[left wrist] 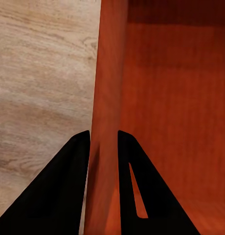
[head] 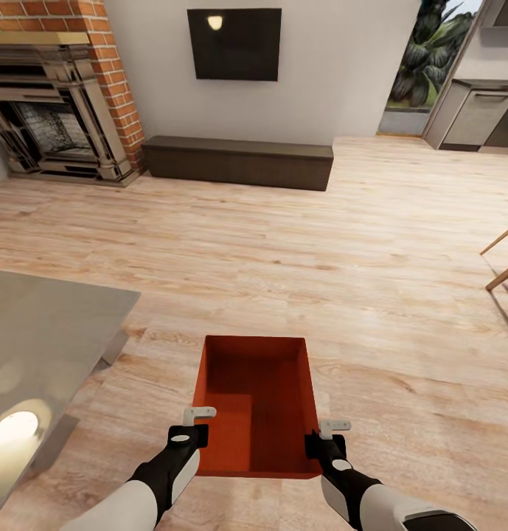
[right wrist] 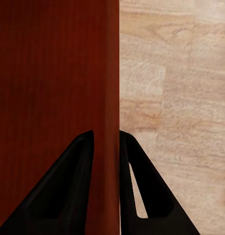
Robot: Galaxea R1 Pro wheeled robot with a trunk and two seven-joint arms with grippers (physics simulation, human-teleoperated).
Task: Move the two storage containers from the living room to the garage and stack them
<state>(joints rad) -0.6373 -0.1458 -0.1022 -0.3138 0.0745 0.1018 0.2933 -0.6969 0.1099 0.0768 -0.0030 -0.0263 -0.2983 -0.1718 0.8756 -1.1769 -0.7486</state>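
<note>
One red-orange storage container [head: 257, 402], open-topped and empty, is in front of me over the living room's light wood planks. My left gripper [head: 200, 436] is shut on its left side wall near the closest corner. In the left wrist view the left gripper [left wrist: 102, 139] has one black finger outside the storage container's wall [left wrist: 108, 88] and one inside. My right gripper [head: 321, 442] is shut on the right side wall. The right wrist view shows the right gripper [right wrist: 106, 138] clamping that wall [right wrist: 111, 73] the same way.
A grey low table [head: 54, 332] stands close on my left. Ahead are a brick fireplace [head: 54, 118], a low dark bench [head: 239, 162] under a wall TV [head: 234, 44], wooden chair legs [head: 504, 258] at the right edge, and a kitchen opening [head: 475, 118] at the back right.
</note>
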